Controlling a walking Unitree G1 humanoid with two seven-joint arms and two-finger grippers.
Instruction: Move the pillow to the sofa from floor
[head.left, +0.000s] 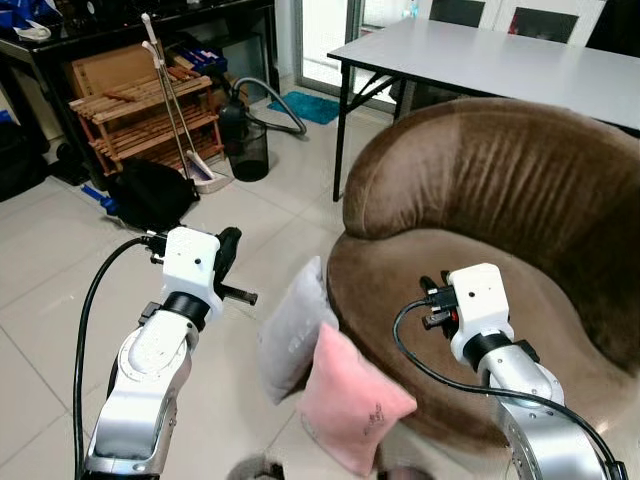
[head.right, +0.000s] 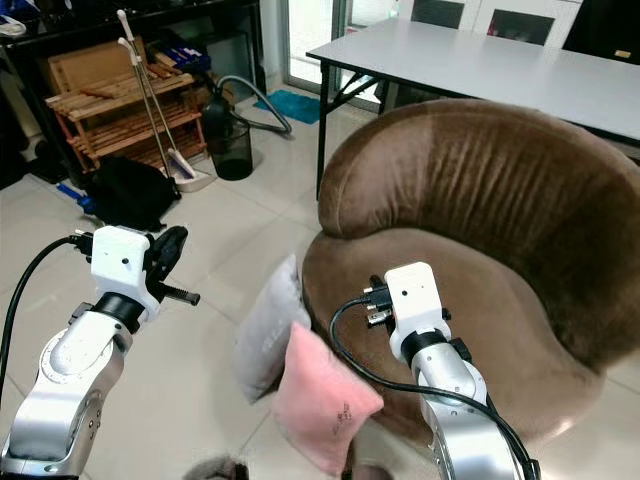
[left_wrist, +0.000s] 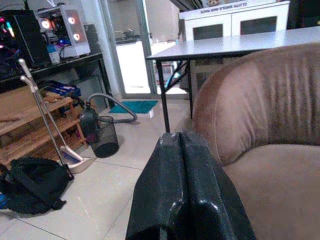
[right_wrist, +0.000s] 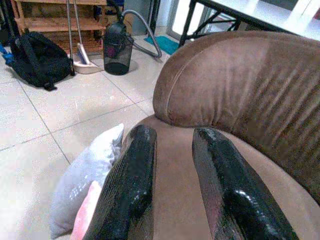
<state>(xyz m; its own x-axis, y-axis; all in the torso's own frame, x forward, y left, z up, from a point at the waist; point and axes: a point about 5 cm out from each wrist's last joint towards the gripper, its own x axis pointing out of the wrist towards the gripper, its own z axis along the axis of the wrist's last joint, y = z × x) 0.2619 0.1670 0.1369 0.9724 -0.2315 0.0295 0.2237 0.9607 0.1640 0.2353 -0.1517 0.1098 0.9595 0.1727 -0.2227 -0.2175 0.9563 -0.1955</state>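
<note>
Pink pillow (head.left: 350, 402): on the floor, leaning against the brown sofa (head.left: 500, 250).
My left gripper (left_wrist: 184, 150): clenched, empty, beside the sofa.
My right gripper (right_wrist: 172, 150): released, over the sofa seat.

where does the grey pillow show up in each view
Left eye view: grey pillow leans on the brown sofa's front, behind the pink pillow, at lower centre.
Right eye view: same spot, lower centre.
Left wrist view: not in this picture.
Right wrist view: lower part, beside the right tool's fingers.
Shared landmark: the brown sofa.
</note>
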